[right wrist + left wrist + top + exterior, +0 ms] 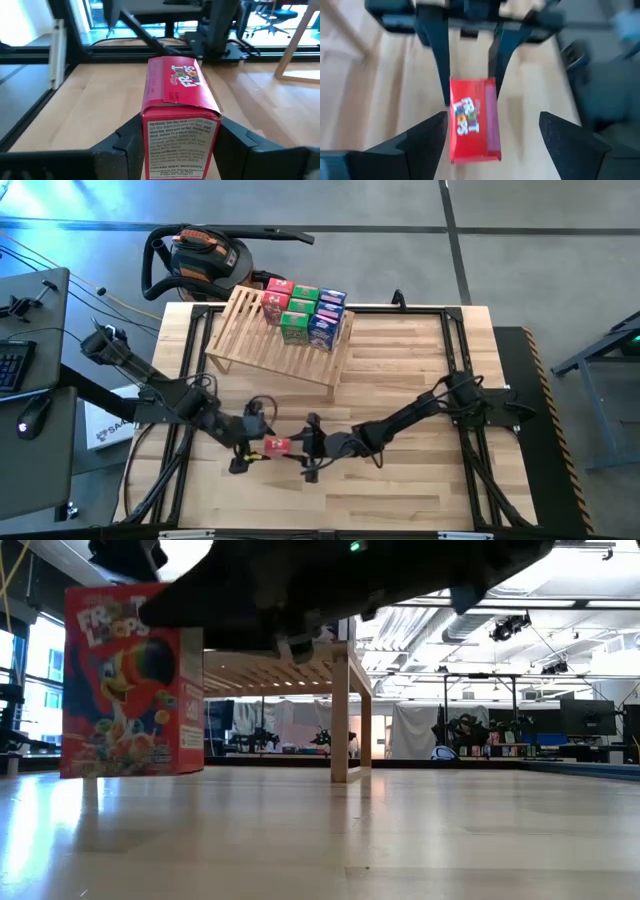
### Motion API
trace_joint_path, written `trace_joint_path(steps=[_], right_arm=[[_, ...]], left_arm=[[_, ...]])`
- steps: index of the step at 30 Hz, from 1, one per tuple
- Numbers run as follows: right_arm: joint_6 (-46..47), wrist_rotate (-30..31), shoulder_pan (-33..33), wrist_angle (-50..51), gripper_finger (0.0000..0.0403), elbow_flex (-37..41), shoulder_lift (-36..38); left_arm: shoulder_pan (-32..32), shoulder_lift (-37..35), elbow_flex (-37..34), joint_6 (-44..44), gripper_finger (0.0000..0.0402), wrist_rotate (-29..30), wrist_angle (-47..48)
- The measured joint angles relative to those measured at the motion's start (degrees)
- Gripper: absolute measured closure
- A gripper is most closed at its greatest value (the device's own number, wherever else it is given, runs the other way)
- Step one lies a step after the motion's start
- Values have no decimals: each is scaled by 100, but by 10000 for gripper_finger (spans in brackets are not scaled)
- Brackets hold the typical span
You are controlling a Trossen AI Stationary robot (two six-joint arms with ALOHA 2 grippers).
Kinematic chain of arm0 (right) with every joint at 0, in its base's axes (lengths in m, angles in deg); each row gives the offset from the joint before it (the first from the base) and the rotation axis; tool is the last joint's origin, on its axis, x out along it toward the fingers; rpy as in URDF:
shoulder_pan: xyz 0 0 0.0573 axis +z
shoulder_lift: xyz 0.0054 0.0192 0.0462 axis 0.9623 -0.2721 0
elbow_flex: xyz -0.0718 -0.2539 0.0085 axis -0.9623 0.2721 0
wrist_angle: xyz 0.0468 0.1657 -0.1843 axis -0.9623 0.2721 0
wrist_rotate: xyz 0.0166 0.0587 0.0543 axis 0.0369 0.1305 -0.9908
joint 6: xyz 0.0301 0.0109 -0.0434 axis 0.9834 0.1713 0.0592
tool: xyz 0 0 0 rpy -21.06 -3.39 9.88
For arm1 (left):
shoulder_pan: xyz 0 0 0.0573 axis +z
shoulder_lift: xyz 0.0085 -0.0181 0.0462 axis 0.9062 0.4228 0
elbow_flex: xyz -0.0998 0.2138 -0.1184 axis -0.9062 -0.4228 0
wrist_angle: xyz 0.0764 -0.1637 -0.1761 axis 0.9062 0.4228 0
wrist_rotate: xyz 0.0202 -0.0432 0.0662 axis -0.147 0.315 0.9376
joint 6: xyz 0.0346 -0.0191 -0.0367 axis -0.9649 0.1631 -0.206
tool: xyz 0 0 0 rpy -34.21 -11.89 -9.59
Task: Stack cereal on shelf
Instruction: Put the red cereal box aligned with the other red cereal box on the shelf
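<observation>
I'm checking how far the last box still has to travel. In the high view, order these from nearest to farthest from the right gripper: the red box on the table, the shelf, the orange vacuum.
From the right gripper:
1. Red box, between its fingers, front centre of the table.
2. Shelf, toward the back.
3. Orange vacuum, on the floor behind the table's back left corner.

I see a red cereal box (277,445) with multicoloured lettering and a white-on-red text panel at the table's 6 o'clock. At 12 o'clock, red, green and blue-and-white boxes (303,311) sit on the pale slatted shelf (250,340). The tabletop (400,360) is plank-patterned light wood.
</observation>
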Motion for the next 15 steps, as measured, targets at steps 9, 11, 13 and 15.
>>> trace_joint_path(steps=[9, 11, 13, 15], right_arm=[[-95, -48, -141, -227, 238, -108, -18], [-100, -78, -151, -229, 238, -108, -18], [-102, -133, -151, -245, 238, -108, -18], [-138, -165, -151, -293, 238, -108, -18]], left_arm=[[-117, 837, 972, 0, 89, 512, 1675], [-117, 963, 1091, -3, 89, 623, 1802], [-115, 1045, 1168, -56, 89, 638, 1881], [-115, 1143, 1202, -140, 89, 636, 1840]])
